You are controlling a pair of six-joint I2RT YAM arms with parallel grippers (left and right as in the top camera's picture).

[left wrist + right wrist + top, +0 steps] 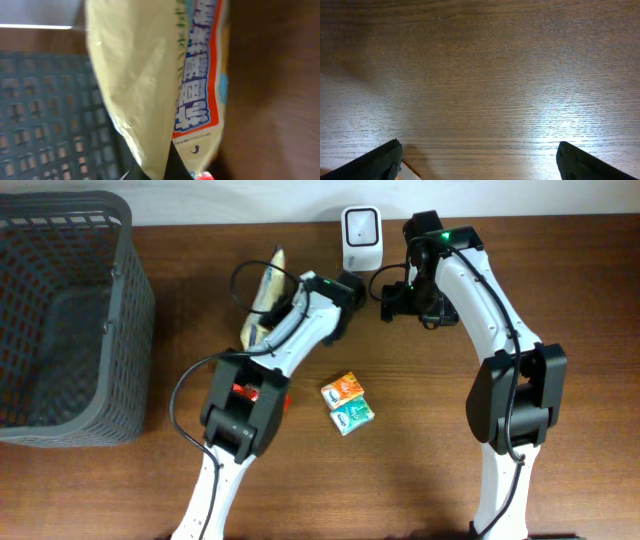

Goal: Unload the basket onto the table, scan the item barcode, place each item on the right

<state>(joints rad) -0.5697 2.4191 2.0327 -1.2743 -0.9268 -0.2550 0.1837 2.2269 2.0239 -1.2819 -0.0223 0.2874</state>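
Both arms are hovering by the scanner [360, 238]: the left gripper [280, 315] is pinching the snack bag [265, 290] near its left and should be turning the barcode side squarely toward it, the right gripper [480, 162] hanging wide open, empty.

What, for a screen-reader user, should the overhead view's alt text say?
The left end effector holds a pale yellow packet near a white scanner on a wooden table, with the right end effector open on the scanner's other side. A grey basket stands at left; two small packets lie mid-table.
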